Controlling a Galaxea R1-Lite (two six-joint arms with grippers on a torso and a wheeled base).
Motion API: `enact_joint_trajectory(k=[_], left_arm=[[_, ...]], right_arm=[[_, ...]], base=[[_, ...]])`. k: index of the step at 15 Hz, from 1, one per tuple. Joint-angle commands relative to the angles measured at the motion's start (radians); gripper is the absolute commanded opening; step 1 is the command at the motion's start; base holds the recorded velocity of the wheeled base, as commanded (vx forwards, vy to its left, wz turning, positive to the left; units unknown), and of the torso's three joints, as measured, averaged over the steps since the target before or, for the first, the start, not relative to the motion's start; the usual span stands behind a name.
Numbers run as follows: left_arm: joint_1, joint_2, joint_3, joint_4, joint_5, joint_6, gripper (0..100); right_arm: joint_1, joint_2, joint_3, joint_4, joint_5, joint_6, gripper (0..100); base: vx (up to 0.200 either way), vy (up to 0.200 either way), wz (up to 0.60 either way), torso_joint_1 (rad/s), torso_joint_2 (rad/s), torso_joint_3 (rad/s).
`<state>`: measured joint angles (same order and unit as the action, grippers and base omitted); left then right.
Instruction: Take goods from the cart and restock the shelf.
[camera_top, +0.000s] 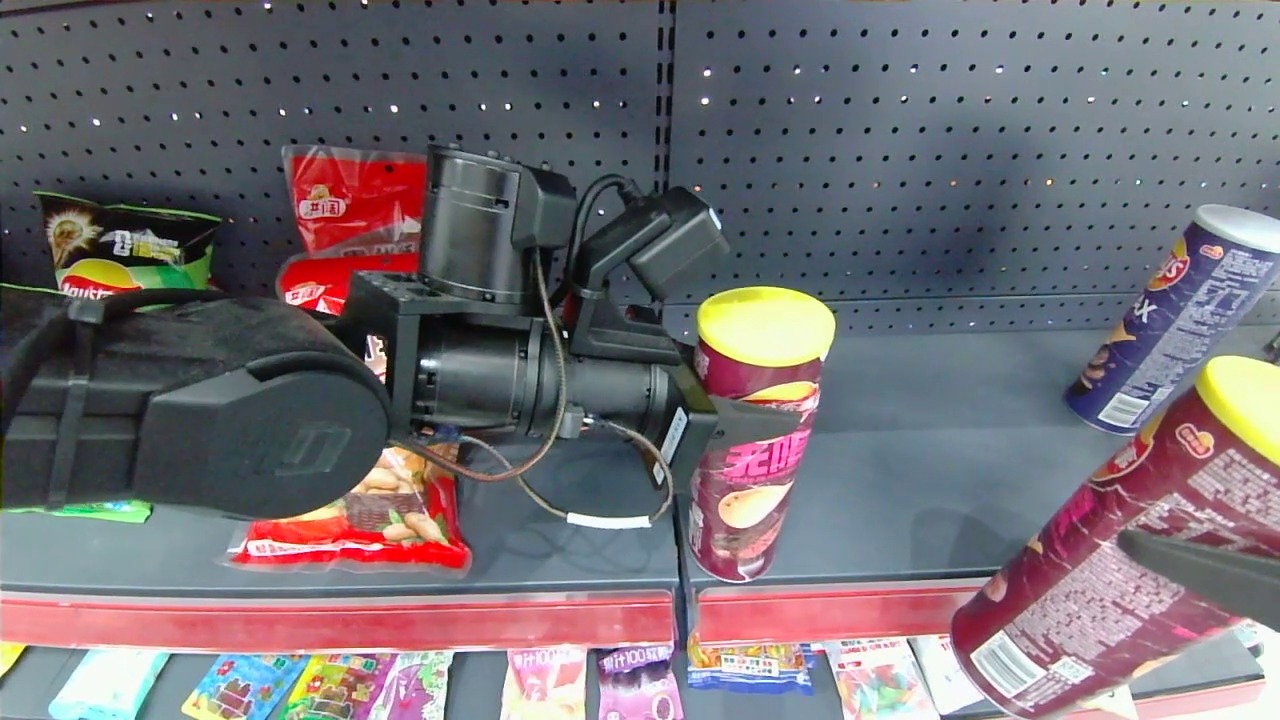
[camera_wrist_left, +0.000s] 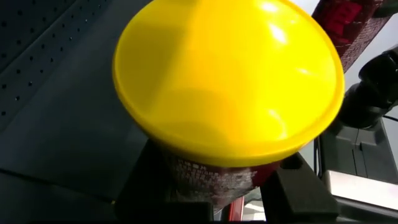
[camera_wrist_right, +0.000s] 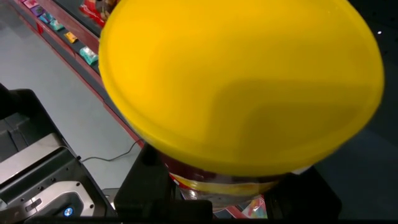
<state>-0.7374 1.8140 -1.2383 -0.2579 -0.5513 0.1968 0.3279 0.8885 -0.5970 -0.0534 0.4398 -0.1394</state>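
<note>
Grey steel shelf (camera_top: 920, 450) with a perforated back panel (camera_top: 900, 150) spans the head view. The left arm (camera_top: 200, 400) enters from 9 o'clock. Its left gripper (camera_top: 762, 425) is clamped around the middle of an upright maroon chip can (camera_top: 745, 510) at centre, just behind the red front strip (camera_top: 340, 620). Whether the can's base bears fully on the shelf is hard to tell.

At 4 o'clock the right gripper (camera_top: 1195, 570) grips a second maroon can (camera_top: 1090, 570), tilted and out in front of the shelf edge. One dark finger crosses it, and the frame cuts off the rest.

The head view gives each can's posture and print. Each wrist view instead looks down on a yellow lid, which hides most of the can body. In the left wrist view, the lid (camera_wrist_left: 230, 81) has dark fingers (camera_wrist_left: 146, 186) pressed in on both sides beneath it. The right wrist view shows the same under its lid (camera_wrist_right: 242, 81), with fingers (camera_wrist_right: 140, 186) closed in.

A blue can (camera_top: 1170, 320) with a white lid leans at 3 o'clock. Red peanut bags (camera_top: 400, 520) at 8 o'clock sit partly behind the arm, with a green chip bag (camera_top: 130, 250) at 10 o'clock. Small packets (camera_top: 640, 680) line the lower tier at 6 o'clock.
</note>
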Motion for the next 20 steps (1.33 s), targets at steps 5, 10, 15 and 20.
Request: enact_joint_trajectory(k=[5, 10, 15, 20], left_arm=[[0.000, -0.001, 0.014, 0.000, 0.001, 0.000, 0], [0.000, 0.001, 0.013, -0.001, 0.002, -0.002, 100], [0.003, -0.067, 0.105, -0.001, 0.014, 0.001, 100], [0.043, -0.248, 0.323, -0.001, 0.021, 0.001, 100]], right_arm=[[0.000, 0.006, -0.001, 0.000, 0.000, 0.000, 0], [0.002, 0.078, -0.081, 0.000, 0.002, 0.000, 0], [0.000, 0.245, -0.201, -0.002, -0.001, -0.006, 0], [0.003, 0.530, -0.374, -0.120, -0.053, -0.008, 0]], base=[[0.000, 0.000, 0.00, 0.000, 0.00, 0.000], [0.000, 0.000, 0.00, 0.000, 0.00, 0.000], [0.000, 0.000, 0.00, 0.000, 0.00, 0.000], [0.000, 0.000, 0.00, 0.000, 0.00, 0.000]])
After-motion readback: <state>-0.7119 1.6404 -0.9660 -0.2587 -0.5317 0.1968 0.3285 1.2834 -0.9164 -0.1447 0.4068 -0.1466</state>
